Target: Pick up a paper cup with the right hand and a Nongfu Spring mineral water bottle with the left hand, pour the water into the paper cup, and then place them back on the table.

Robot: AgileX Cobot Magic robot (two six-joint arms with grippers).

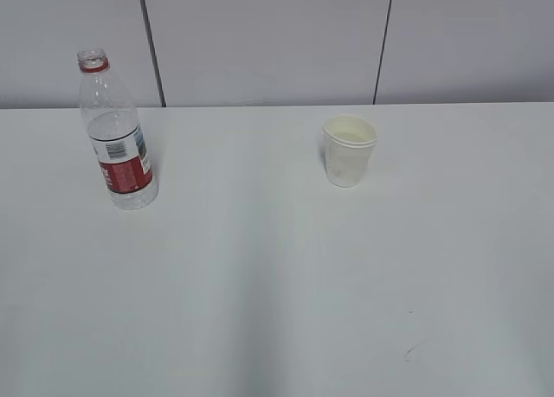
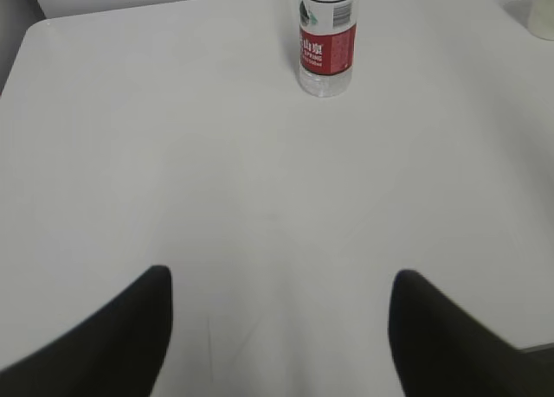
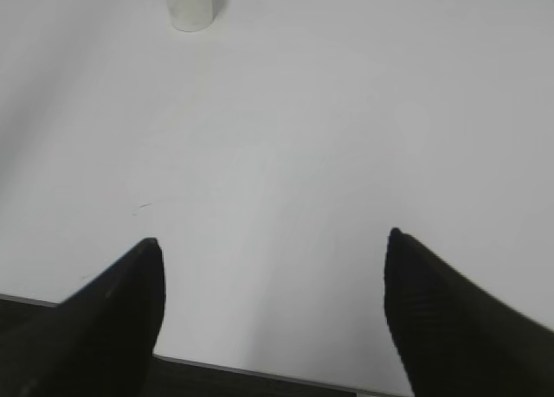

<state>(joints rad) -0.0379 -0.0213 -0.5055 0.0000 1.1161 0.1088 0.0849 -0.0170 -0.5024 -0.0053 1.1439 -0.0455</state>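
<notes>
From the outside camera I see neither arm, only the table [image 1: 277,284] with the bottle [image 1: 117,133] standing upright at the far left and the paper cup [image 1: 350,150] upright to the right of centre, well apart from each other. The bottle has no cap on its red neck ring. I think there is water in its lower part, but the level is hard to make out through the clear plastic. The cup's cream inside shows; whether it holds anything I cannot tell.

On my left wrist feed, the left claw [image 2: 279,280] is spread wide with nothing between its two dark fingers [image 2: 104,345]. The bottle is far ahead, its top cut off by the frame edge, and a sliver of the cup sits in the upper right corner. On the right wrist feed, the right claw [image 3: 273,241] is also wide open and empty, with only the cup's base showing at the top.

The tabletop is plain white with a few small dark scuffs [image 1: 410,352]. Behind it runs a pale grey panelled wall [image 1: 268,38] with dark vertical seams.
</notes>
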